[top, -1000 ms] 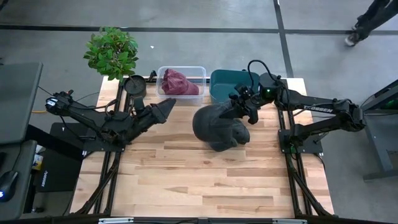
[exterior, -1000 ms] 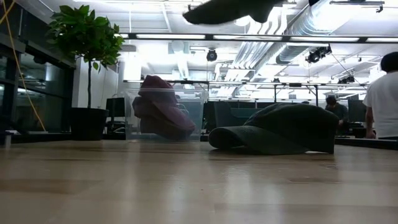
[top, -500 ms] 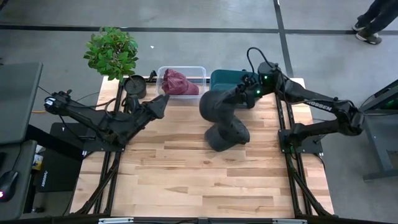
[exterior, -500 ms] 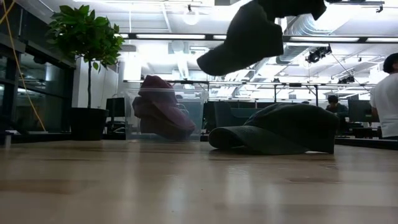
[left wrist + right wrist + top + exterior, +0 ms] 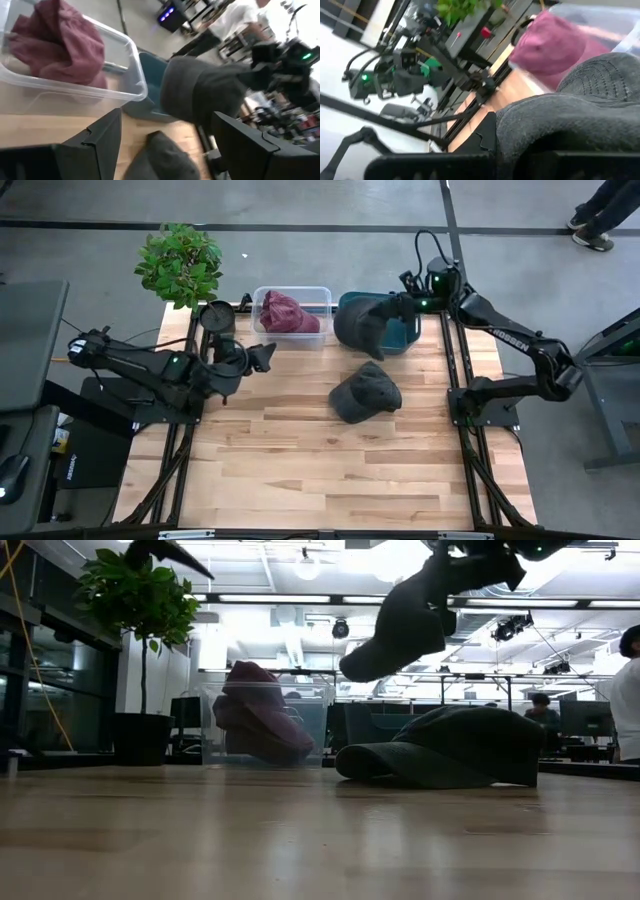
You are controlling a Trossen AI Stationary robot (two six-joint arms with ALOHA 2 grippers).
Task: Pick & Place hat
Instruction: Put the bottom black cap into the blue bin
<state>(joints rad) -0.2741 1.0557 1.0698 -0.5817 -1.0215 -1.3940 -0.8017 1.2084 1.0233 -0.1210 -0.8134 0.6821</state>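
Note:
My right gripper [image 5: 400,307] is shut on a dark grey hat [image 5: 362,326], which it carries over the left end of the teal bin [image 5: 408,340]. The low view shows that hat [image 5: 400,620] high above the table. A second dark grey hat [image 5: 365,394] lies flat on the table in front of the bins. A maroon hat [image 5: 286,312] sits in the clear bin [image 5: 318,292]. My left gripper [image 5: 263,356] is open, in the air near the clear bin's near left corner, touching nothing. My right gripper holds the dark grey hat by its upper end [image 5: 388,308], coming level from the table's right side. The cloth itself covers the place of contact in the right wrist view [image 5: 580,115]. The hat [image 5: 370,660] is lifted clear and hangs slanting down from the fingers.
A potted plant [image 5: 180,262] stands on the table's far left corner. Its round black pot [image 5: 217,317] sits beside the clear bin. The near half of the wooden table [image 5: 320,470] is bare. People show in the room beyond [image 5: 625,690].
My right gripper has carried the grey hat from over the middle of the table toward the far edge, to above the teal bin. The hat has swung from spread out to hanging. The second hat beneath it is now uncovered. My left arm has drawn back slightly to the left.

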